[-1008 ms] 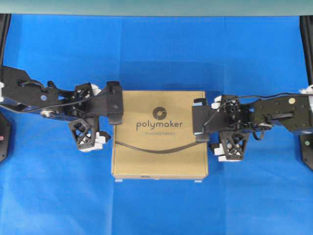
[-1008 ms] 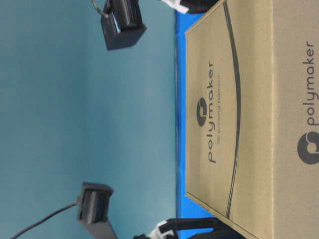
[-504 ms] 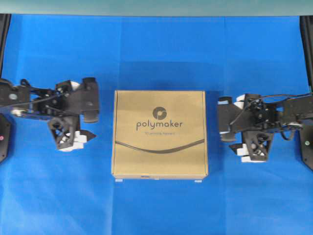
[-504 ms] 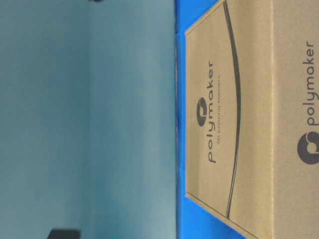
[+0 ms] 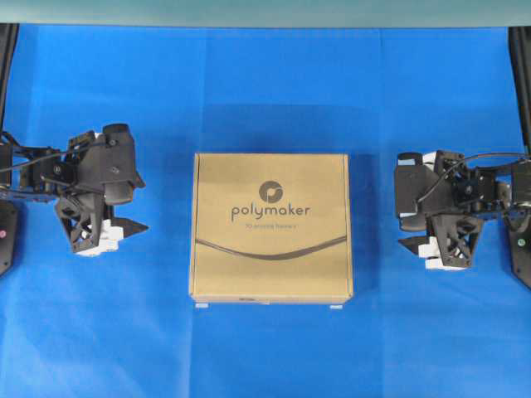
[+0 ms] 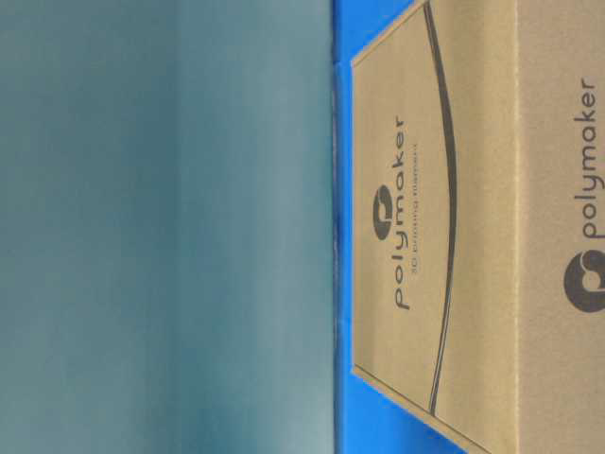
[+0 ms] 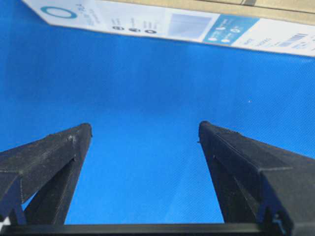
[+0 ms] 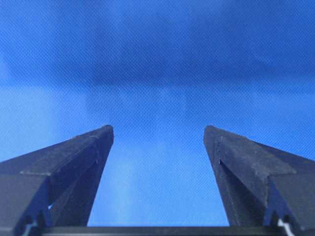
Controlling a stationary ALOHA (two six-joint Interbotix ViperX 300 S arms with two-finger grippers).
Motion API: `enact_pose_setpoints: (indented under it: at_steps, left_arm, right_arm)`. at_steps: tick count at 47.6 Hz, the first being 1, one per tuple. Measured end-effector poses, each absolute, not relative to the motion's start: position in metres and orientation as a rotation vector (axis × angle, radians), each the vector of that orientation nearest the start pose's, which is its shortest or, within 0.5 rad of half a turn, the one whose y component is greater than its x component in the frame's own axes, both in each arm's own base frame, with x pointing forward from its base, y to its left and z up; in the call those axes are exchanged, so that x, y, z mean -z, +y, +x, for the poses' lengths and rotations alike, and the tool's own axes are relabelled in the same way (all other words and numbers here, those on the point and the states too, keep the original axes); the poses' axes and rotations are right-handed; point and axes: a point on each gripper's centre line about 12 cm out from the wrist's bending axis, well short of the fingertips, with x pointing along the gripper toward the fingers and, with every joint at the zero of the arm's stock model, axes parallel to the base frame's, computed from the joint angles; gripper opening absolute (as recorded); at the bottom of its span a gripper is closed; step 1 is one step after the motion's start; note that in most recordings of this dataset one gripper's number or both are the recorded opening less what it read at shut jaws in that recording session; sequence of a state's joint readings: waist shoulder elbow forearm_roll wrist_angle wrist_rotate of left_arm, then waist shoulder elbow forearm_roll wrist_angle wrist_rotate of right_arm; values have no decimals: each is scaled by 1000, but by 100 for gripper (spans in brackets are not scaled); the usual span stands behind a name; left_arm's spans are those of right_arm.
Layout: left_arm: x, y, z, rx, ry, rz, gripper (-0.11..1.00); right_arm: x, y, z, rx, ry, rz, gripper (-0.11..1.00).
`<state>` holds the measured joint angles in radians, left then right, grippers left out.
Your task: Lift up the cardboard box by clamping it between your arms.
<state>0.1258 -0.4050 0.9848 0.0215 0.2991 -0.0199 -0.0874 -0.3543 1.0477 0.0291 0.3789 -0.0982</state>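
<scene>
The cardboard box (image 5: 271, 225), flat, brown and printed "polymaker", lies on the blue cloth in the middle of the overhead view. It fills the right side of the table-level view (image 6: 473, 227). My left gripper (image 5: 137, 203) sits a short way off the box's left side, open, with only blue cloth between its fingers (image 7: 145, 126). The box's labelled side (image 7: 197, 24) runs across the top of the left wrist view. My right gripper (image 5: 400, 217) stands off the box's right side, open and empty (image 8: 158, 129). The box does not show in the right wrist view.
Blue cloth (image 5: 265, 99) covers the table around the box. A teal wall (image 5: 265, 12) runs along the far edge. Black posts (image 5: 521, 75) stand at the far corners, and dark arm bases (image 5: 521, 257) sit at the left and right edges.
Both arms have drawn back outward from the box's sides, where they were pressed a second ago. The box has stayed flat in the same place. The arms have left the table-level view.
</scene>
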Motion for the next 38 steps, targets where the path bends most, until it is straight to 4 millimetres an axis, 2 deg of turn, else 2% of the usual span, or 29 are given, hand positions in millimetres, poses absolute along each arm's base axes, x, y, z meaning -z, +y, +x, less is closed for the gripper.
enact_pose_setpoints:
  at_steps: [20, 38]
  left_arm:
    - [-172, 31, 261, -113, 872, -47, 86]
    - [-173, 30, 261, -111, 866, -47, 86]
  right_arm:
    - [-136, -20, 241, 35, 1033, -15, 100]
    - [-136, -19, 231, 36, 1024, -14, 100]
